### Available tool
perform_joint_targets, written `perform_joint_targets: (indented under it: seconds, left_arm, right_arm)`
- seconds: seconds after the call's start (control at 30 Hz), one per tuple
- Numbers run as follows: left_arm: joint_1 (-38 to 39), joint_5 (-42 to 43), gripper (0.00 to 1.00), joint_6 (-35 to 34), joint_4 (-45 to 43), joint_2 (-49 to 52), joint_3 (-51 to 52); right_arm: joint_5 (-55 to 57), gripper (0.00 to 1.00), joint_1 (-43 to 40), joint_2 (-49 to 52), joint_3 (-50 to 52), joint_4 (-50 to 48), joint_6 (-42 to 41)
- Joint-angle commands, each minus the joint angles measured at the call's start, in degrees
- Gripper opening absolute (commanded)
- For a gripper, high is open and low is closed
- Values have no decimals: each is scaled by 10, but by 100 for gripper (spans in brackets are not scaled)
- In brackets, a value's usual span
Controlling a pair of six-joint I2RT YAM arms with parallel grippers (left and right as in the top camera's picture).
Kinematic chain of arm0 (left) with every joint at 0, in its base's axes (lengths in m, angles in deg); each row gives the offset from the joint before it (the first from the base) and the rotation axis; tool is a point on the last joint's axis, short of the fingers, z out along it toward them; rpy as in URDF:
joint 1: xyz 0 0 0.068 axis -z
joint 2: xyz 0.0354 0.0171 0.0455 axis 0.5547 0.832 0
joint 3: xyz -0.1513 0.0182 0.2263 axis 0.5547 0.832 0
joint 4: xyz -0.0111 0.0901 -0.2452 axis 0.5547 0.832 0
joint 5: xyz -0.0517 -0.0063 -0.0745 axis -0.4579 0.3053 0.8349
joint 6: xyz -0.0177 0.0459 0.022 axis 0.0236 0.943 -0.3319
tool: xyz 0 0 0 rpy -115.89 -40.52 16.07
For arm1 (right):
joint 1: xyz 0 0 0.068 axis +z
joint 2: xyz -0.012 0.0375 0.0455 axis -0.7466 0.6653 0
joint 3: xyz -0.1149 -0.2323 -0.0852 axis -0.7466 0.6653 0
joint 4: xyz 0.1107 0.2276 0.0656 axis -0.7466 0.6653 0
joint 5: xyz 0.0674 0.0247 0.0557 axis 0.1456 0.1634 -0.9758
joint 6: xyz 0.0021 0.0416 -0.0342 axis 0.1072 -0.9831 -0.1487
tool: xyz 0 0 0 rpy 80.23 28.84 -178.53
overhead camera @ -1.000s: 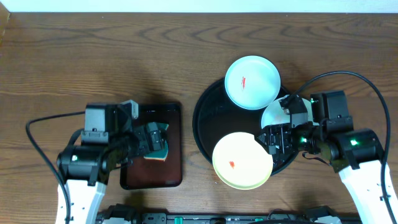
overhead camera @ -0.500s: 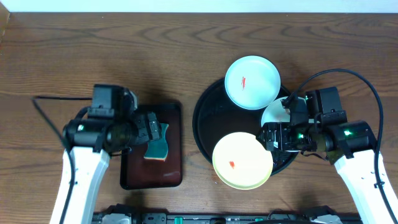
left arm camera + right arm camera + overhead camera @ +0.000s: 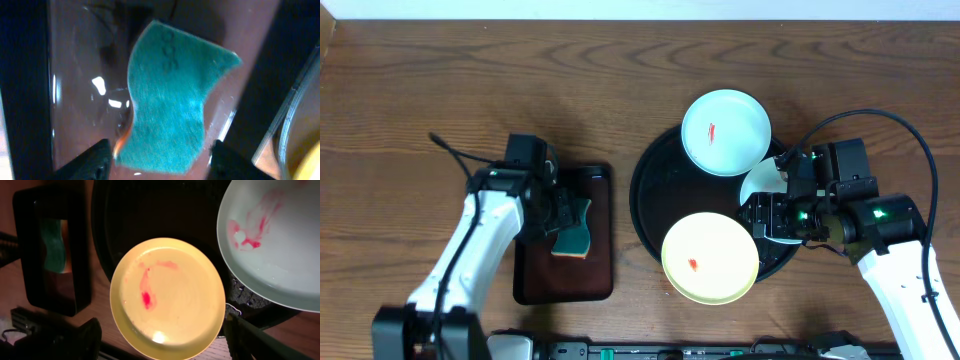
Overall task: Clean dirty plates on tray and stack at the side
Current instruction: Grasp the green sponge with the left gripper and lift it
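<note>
The black tray (image 3: 655, 190) holds three plates. A mint plate (image 3: 725, 132) with a red smear lies on its far rim. A second mint plate (image 3: 760, 182), smeared red in the right wrist view (image 3: 280, 235), is partly under my right arm. The yellow plate (image 3: 710, 258) with red smears (image 3: 167, 297) sits at the near rim. My right gripper (image 3: 757, 218) is open above the yellow plate's right side, its fingers (image 3: 162, 340) spread wide and empty. My left gripper (image 3: 560, 218) is open, its fingers (image 3: 160, 162) on either side of a teal sponge (image 3: 170, 100).
The sponge (image 3: 572, 235) lies in a dark brown rectangular tray (image 3: 565, 280) left of the black tray. That tray's wet glossy floor (image 3: 85, 60) shows in the left wrist view. Wooden table surrounds both trays, and its near edge is close below them.
My left arm has lowered its gripper over the brown tray; the sponge has stayed put. My right gripper has barely shifted.
</note>
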Motion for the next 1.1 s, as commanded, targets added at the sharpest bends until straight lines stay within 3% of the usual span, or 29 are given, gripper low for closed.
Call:
perform_joint_targets:
  seconds: [0.0, 0.3, 0.43, 0.67, 0.7, 0.77, 0.8, 0.93, 1.07]
  left_arm:
    - [9, -20, 55, 0, -17, 46, 6]
    - [69, -32, 49, 14, -85, 147, 6]
    - [76, -66, 8, 13, -91, 163, 6]
    - [65, -65, 7, -2, -46, 123, -39]
    - [65, -65, 8, -2, -37, 111, -47]
    - [65, -65, 17, -2, -22, 83, -59]
    - [66, -65, 32, -2, -19, 70, -61]
    - [66, -66, 59, -1, -2, 40, -59]
    - [66, -66, 61, 0, 6, 43, -39]
  right_arm:
    - [-8, 77, 13, -1, -11, -2, -2]
    - [-8, 78, 13, -1, -11, -4, -3]
    - [-8, 78, 13, -1, -11, -3, -2]
    - [-8, 78, 13, -1, -11, -4, -2]
    - [-8, 78, 13, -1, -11, -4, -2]
    - [-8, 78, 13, -1, -11, -4, -2]
    - [-8, 78, 13, -1, -11, -4, -2]
    - [-8, 78, 13, -1, -11, -4, -2]
    - [-4, 78, 13, -1, -11, -4, -2]
